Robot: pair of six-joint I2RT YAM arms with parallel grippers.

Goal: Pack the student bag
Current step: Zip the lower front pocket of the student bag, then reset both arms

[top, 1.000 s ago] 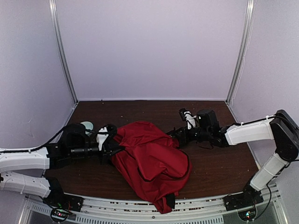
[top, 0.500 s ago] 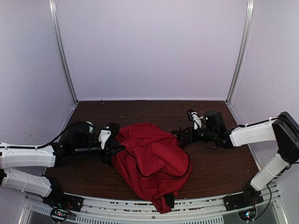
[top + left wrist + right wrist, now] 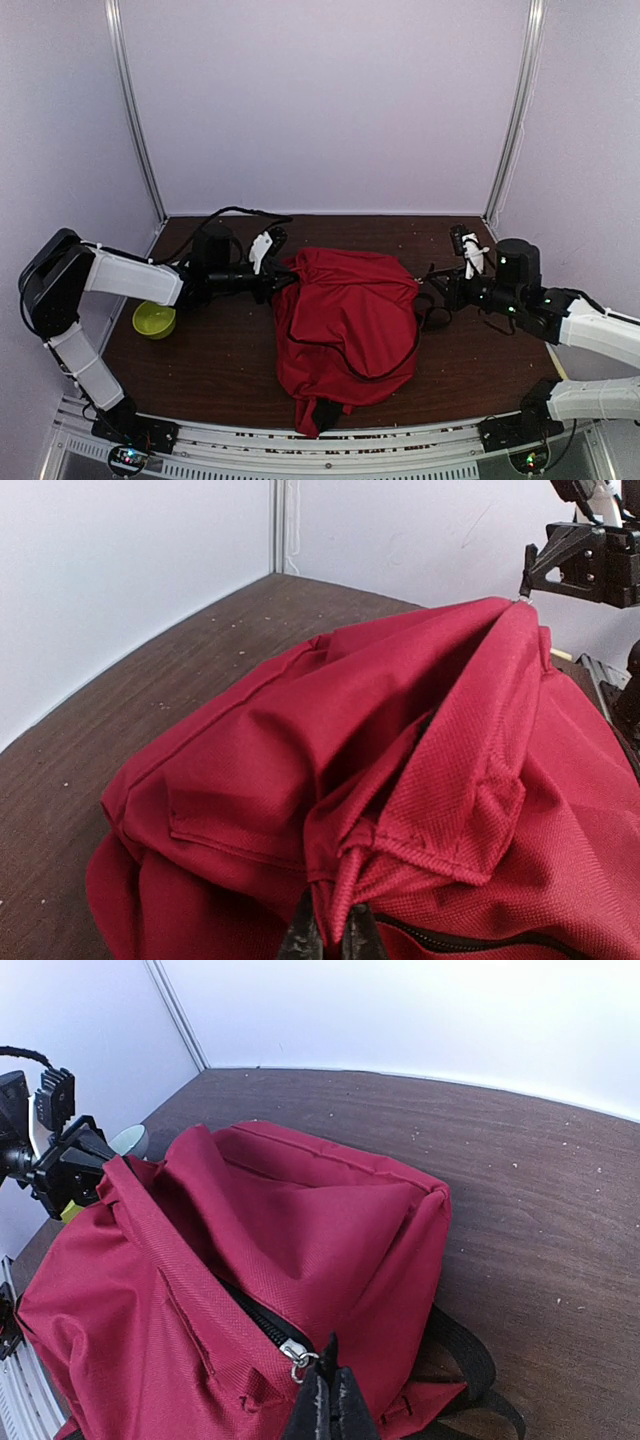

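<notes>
The student bag [image 3: 345, 320] lay mid-table [image 3: 480, 365], running far to near, stretched between both arms. The left gripper [image 3: 330, 938] was pinched tight on a fold of red fabric at the bag's far left corner. The right gripper [image 3: 326, 1395] was clamped on the zipper pull [image 3: 297, 1352] itself. The left wrist view showed the fabric ridge drawn up to its tips, so it did hold the bag.

Progress, as a judgement: late. The zipper [image 3: 250, 1310] looked closed along the top, with the pull at its right end. Nothing could be seen inside, and no books or pouch lay on the table. The only loose items were a green bowl [image 3: 155, 320] and a pale one near the left arm, apart from the bag. So packing was not shown done, but zipping shut was about done.

Room: the bag's near end reached the front edge above the rail [image 3: 420, 440], so a pull toward the bases risked it sliding off. A black strap [image 3: 432, 318] looped just under the right gripper, a likely snag. Bare wood behind the bag up to the back wall [image 3: 320, 100], and at right front, gave space. The side walls [image 3: 70, 150] stood close to both elbows.
</notes>
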